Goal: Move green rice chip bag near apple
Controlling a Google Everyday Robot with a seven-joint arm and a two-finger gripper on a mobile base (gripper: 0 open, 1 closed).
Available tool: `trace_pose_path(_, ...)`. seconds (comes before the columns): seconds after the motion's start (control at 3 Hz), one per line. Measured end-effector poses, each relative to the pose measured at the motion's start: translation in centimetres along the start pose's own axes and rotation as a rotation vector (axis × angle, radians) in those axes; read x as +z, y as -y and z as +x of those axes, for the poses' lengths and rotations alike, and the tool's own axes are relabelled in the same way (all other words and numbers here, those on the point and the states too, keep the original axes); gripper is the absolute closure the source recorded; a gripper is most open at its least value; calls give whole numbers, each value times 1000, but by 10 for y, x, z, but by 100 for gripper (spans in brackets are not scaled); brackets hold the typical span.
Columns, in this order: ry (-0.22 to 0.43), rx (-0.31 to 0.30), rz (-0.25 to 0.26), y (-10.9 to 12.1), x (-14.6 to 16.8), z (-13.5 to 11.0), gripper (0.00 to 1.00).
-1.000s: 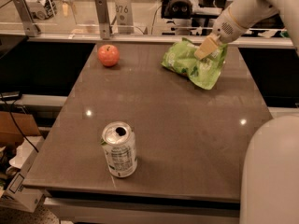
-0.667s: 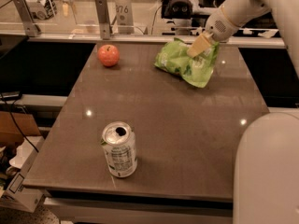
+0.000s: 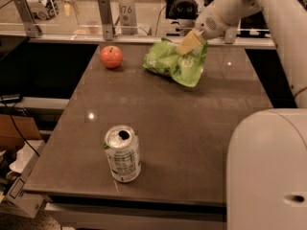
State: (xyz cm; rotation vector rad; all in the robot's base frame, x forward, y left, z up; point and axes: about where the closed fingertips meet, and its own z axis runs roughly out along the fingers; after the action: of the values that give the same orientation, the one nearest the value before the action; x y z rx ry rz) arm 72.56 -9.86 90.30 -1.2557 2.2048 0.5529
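The green rice chip bag [image 3: 175, 62] hangs tilted a little above the far part of the dark table [image 3: 192, 128], its left end low near the surface. My gripper [image 3: 188, 45] is shut on the bag's upper right part, reaching in from the upper right. The red-orange apple [image 3: 111, 56] sits on the table's far left, a short gap left of the bag.
A silver drink can [image 3: 123, 153] stands upright near the table's front left. A rail with metal posts [image 3: 105, 18] runs behind the table's far edge. My white base [image 3: 268, 171] fills the lower right. Cables and boxes lie on the floor at left.
My gripper has carried the bag leftward across the far part of the table, closer to the apple. The apple and can have not moved.
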Motion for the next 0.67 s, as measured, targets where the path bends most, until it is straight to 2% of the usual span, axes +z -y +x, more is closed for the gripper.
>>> trace_pose_path(0.67,51,-26,-92,-19,25,-30,100)
